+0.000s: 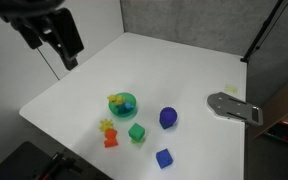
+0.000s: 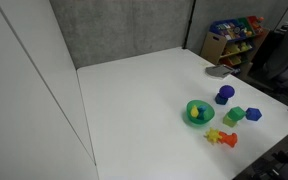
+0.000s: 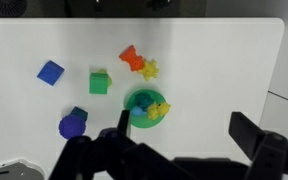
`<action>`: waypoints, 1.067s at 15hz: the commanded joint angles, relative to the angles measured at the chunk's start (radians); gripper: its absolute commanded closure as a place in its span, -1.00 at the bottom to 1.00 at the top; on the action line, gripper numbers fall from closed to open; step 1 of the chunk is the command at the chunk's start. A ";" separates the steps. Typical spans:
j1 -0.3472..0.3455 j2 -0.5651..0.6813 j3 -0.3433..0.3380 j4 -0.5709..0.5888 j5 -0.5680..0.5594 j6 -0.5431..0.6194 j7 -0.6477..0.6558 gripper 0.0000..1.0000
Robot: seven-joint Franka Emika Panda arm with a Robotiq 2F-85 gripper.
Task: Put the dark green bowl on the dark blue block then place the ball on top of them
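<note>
The ball (image 1: 168, 118) is a dark blue sphere on top of a dark piece on the white table; it also shows in the other exterior view (image 2: 224, 96) and the wrist view (image 3: 71, 125). A dark greenish patch touches the ball in the wrist view; I cannot tell whether it is the dark green bowl. The blue block (image 1: 163, 158) (image 2: 253, 114) (image 3: 50, 72) lies apart from the ball. My gripper (image 1: 62, 48) hangs high above the table, far from the objects. In the wrist view the gripper (image 3: 184, 128) is open and empty.
A larger teal bowl (image 1: 130, 107) (image 2: 191, 116) (image 3: 137, 101) holds yellow pieces. A green cube (image 1: 137, 132) (image 3: 100, 82) and orange and yellow pieces (image 1: 109, 133) (image 3: 137, 62) lie nearby. A grey metal plate (image 1: 234, 107) sits at the table edge. Toy shelves (image 2: 234, 38) stand beyond the table.
</note>
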 commanded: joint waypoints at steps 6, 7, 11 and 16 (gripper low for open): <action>-0.010 0.238 0.030 0.078 0.012 0.220 0.024 -1.00; -0.011 0.262 0.030 0.072 0.010 0.263 0.023 -1.00; -0.018 0.386 0.028 0.081 -0.002 0.393 0.018 -1.00; -0.040 0.556 0.015 0.101 -0.011 0.503 0.002 -1.00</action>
